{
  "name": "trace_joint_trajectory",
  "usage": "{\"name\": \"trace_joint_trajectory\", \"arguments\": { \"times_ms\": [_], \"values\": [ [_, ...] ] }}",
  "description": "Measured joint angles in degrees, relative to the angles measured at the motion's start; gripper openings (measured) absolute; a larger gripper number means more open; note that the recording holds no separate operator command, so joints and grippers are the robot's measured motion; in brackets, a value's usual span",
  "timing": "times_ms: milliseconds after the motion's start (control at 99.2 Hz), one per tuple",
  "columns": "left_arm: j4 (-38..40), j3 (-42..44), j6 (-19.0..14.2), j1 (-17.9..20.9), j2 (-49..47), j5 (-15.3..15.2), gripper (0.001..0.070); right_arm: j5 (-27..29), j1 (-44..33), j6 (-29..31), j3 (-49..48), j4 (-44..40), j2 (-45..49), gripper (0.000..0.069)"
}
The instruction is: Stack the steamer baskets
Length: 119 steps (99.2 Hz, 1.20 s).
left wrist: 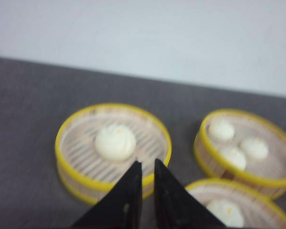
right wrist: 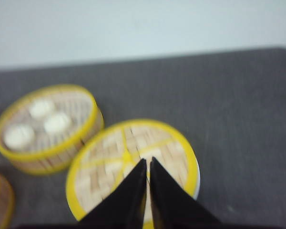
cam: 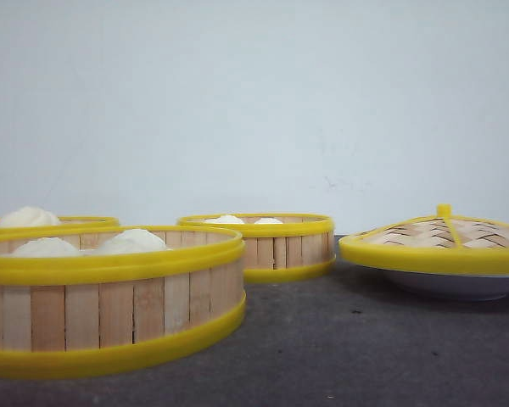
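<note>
Nothing is stacked yet: the three steamer baskets sit apart on the dark bench, so the work looks to be at its very start. Going left to right in the front view, the far-left basket (cam: pixel 51 222) shows only a sliver of rim and one bun behind the big near-left basket (cam: pixel 110 297), which stands closest to the front edge; the middle basket (cam: pixel 263 246) sits further back, and toward the right edge the woven lid (cam: pixel 437 242) rests on a white plate (cam: pixel 445 284). The left pincer (left wrist: pixel 148 167) hovers above the single-bun basket (left wrist: pixel 113 145) with its fingers nearly together, only a thin gap between them, holding nothing; the right pincer (right wrist: pixel 148 164) hangs over the lid (right wrist: pixel 133 167), fingers pressed almost shut, also bare. The next move probably calls for the left fingers to spread and catch a basket's rim so it can be lifted level (buns inside could roll). The front view shows no arm at all, and the wrist views alone reveal the bun counts: one in the left basket, three in the basket (left wrist: pixel 245 148) beside it.
</note>
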Motion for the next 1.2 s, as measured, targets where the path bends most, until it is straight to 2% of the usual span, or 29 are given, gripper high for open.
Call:
{"name": "trace_joint_trajectory", "arguments": {
  "times_ms": [242, 565, 605, 655, 776, 837, 958, 1200],
  "values": [
    [-5.1, 0.3, 2.1, 0.0, 6.7, 0.0, 0.0018, 0.0, 0.0, -2.5, 0.3, -7.3, 10.6, 0.0008],
    [-7.2, 0.3, 2.5, 0.0, 6.9, 0.0, 0.0023, 0.0, 0.0, -4.0, 0.3, -8.0, 13.5, 0.0017],
    [-7.5, 0.3, 2.5, 0.0, 6.9, 0.0, 0.0043, 0.0, 0.0, -4.1, 0.3, -8.1, 13.5, 0.0058],
    [-7.6, 0.3, 2.5, 0.0, 7.0, 0.0, 0.0098, 0.0, 0.0, -4.1, 0.3, -8.0, 13.5, 0.0158],
    [-7.6, 0.3, 2.5, 0.0, 7.0, 0.0, 0.0323, 0.0, 0.0, -4.0, 0.3, -8.0, 13.5, 0.0472],
    [-7.6, 0.3, 2.5, 0.0, 7.0, 0.0, 0.0408, 0.0, 0.0, -4.0, 0.3, -8.0, 13.5, 0.0563],
    [-7.6, 0.3, 2.5, 0.0, 7.0, 0.0, 0.0460, 0.0, 0.0, -4.0, 0.3, -8.0, 13.5, 0.0615],
    [-7.6, 0.3, 0.9, 0.0, 8.2, 0.5, 0.0468, 0.0, 0.0, -4.1, 0.3, -7.2, 13.5, 0.0625]
  ]
}}
